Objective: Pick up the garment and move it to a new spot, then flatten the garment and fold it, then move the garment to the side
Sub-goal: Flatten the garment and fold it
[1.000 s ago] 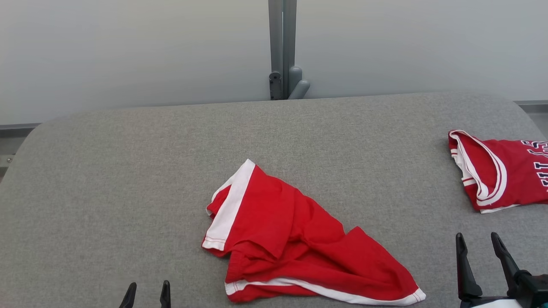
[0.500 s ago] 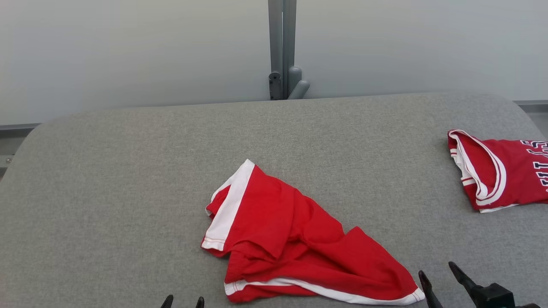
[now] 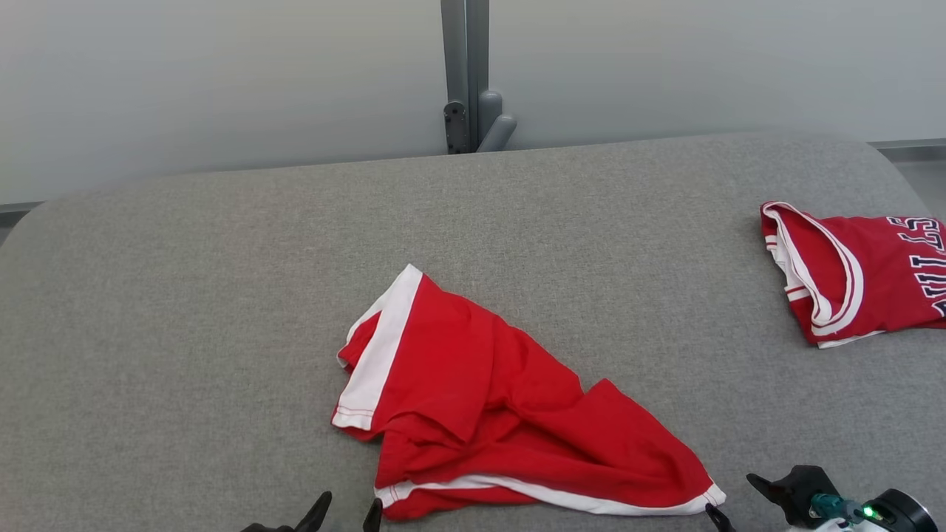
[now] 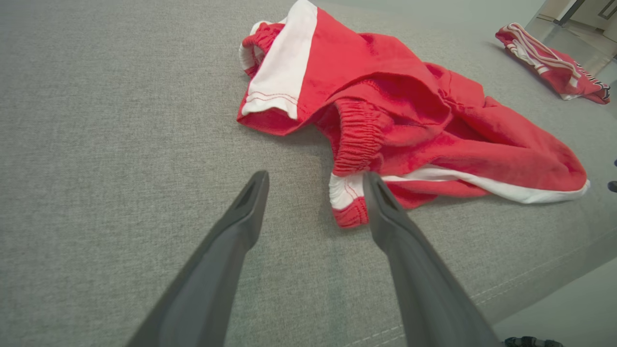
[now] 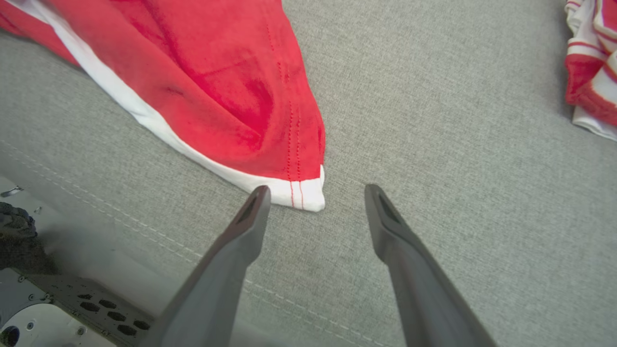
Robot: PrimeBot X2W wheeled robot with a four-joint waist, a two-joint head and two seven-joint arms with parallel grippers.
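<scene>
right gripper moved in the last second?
Yes. In the head view the right gripper has shifted left, from well right of the red shorts to beside their white-hemmed corner.

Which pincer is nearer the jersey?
Right. The right pincer is left of the jersey and closer to the robot; the left pincer is farther left, past the shorts.

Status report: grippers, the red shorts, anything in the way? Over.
Left gripper open, right gripper open, one at each near corner, nothing held. Red shorts crumpled on the table, mid-front. Second jersey far right, well clear.
</scene>
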